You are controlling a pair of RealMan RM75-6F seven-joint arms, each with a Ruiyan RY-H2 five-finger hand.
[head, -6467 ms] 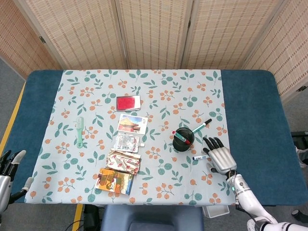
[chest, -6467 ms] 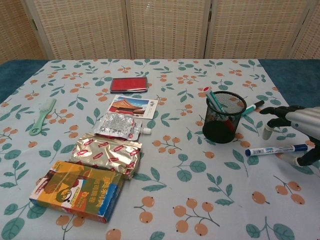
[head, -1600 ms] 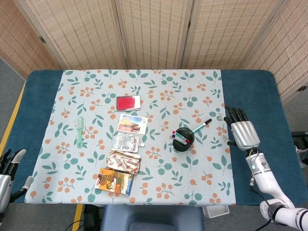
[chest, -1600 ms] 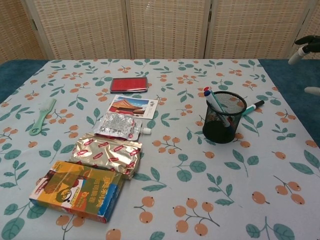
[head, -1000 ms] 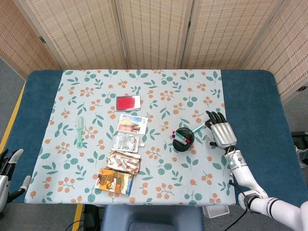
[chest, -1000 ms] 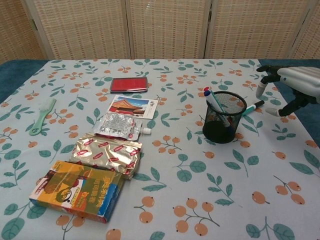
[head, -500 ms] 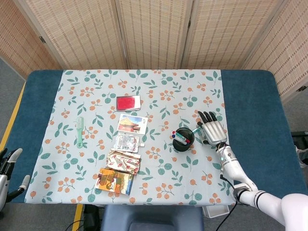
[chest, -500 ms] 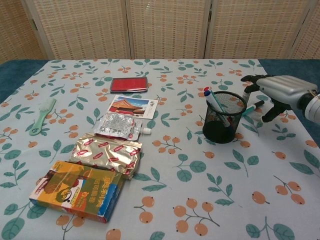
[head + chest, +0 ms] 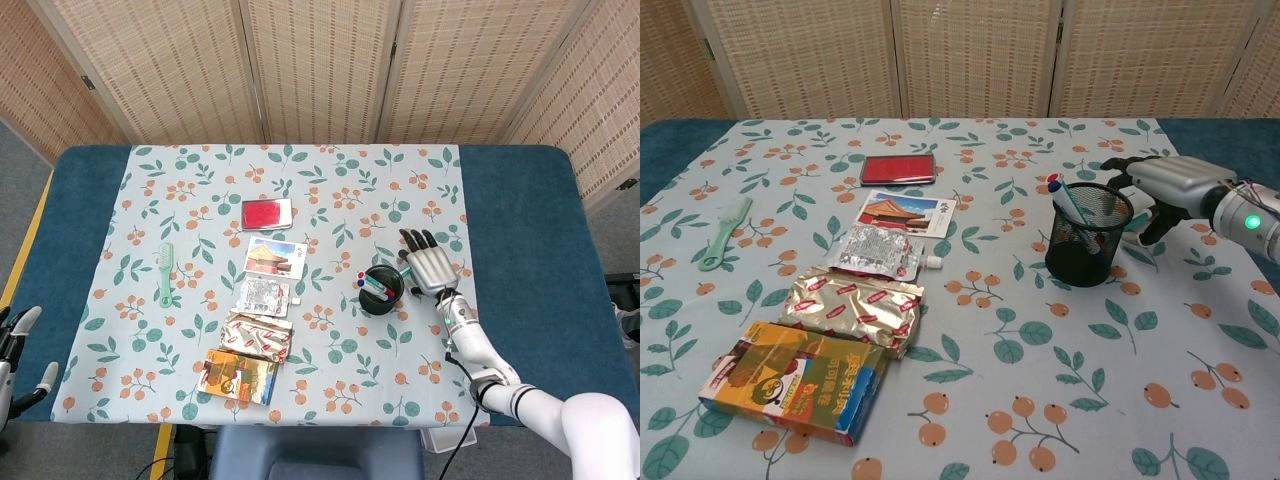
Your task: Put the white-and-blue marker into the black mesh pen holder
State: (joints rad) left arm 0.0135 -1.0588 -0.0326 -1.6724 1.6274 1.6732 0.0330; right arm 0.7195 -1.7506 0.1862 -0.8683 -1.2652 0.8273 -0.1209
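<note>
The white-and-blue marker (image 9: 1064, 198) stands slanted inside the black mesh pen holder (image 9: 1087, 240), its blue cap up at the left rim, beside a red-capped pen. In the head view the holder (image 9: 381, 290) sits right of centre on the cloth. My right hand (image 9: 1167, 184) hovers just right of the holder with fingers spread and nothing held. It covers most of a teal-and-black marker (image 9: 1136, 222) lying on the cloth. From above, the right hand (image 9: 428, 264) nearly touches the holder's rim. My left hand (image 9: 12, 348) hangs off the table's front left corner, fingers apart.
A row of flat items lies left of the holder: red case (image 9: 266, 213), postcard (image 9: 275, 258), silver pouch (image 9: 264, 296), gold packet (image 9: 257, 337) and orange box (image 9: 240, 376). A green comb (image 9: 164, 272) lies further left. Bare blue table (image 9: 530, 250) stretches right of the cloth.
The white-and-blue marker, on the cloth by my right hand at first, now stands in the holder. The right hand has swung left, up to the holder and over the teal marker.
</note>
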